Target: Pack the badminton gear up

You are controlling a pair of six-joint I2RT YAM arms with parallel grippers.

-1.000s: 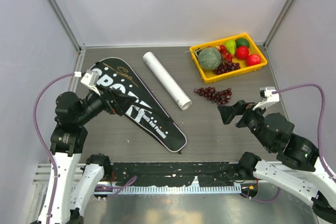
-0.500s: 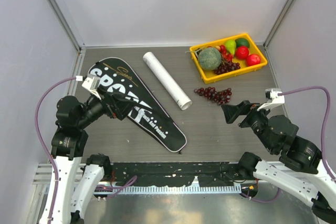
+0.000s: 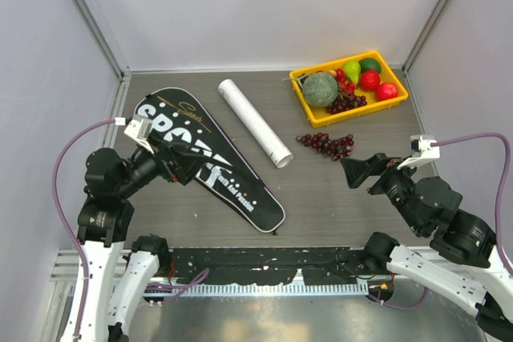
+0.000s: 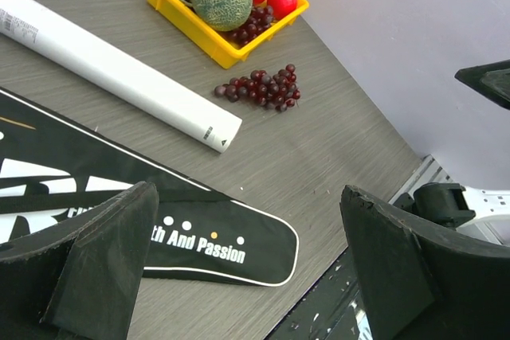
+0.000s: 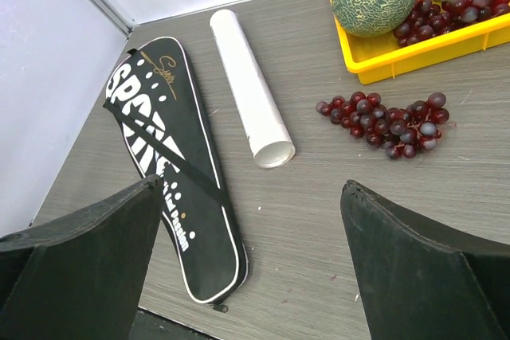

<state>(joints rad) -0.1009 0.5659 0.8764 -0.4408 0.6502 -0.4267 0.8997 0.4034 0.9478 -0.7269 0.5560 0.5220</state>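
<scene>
Over the black bag's (image 3: 240, 194) wide end, I am hovering my left hand (image 3: 178, 162), spread apart and empty; right of the bag, my right hand (image 3: 361, 172) is gaping too. The white tube (image 3: 255, 122) is lying beside the bag; the rackets are probably sitting inside, out of sight.

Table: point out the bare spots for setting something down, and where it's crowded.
Widest bare table: near side, right of the black bag's narrow end, in front of the grape bunch. Smaller patch at the back between white tube and yellow tray. Crowded: tube mouth, grapes, tray.
</scene>
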